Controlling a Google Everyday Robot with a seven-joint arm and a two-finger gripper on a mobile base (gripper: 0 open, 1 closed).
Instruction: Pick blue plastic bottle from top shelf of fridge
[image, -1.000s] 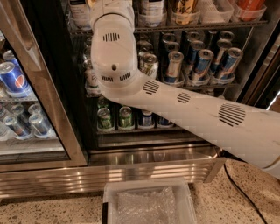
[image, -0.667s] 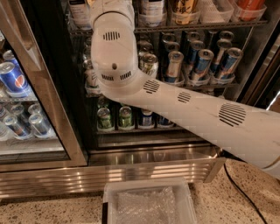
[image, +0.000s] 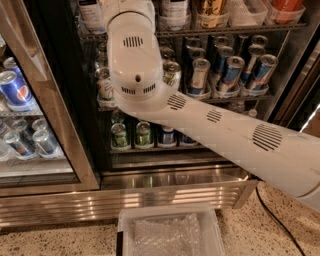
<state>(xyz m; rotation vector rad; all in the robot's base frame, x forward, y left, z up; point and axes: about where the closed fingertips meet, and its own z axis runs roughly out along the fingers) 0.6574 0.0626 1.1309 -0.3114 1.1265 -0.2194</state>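
Observation:
My white arm reaches up into the open fridge and fills the middle of the camera view. My gripper is out of view, past the top edge above the arm. The top shelf is a dark wire rack along the top edge, with bottles in clear trays. Only the lower parts of two pale-labelled bottles show, one left of the arm and one right of it. I cannot tell which, if either, is the blue plastic bottle.
Blue-and-silver cans fill the rack below the top shelf, with green cans lower down. A steel-framed glass case with Pepsi cans stands at the left. A white bin sits on the floor in front. A black cable runs at the right.

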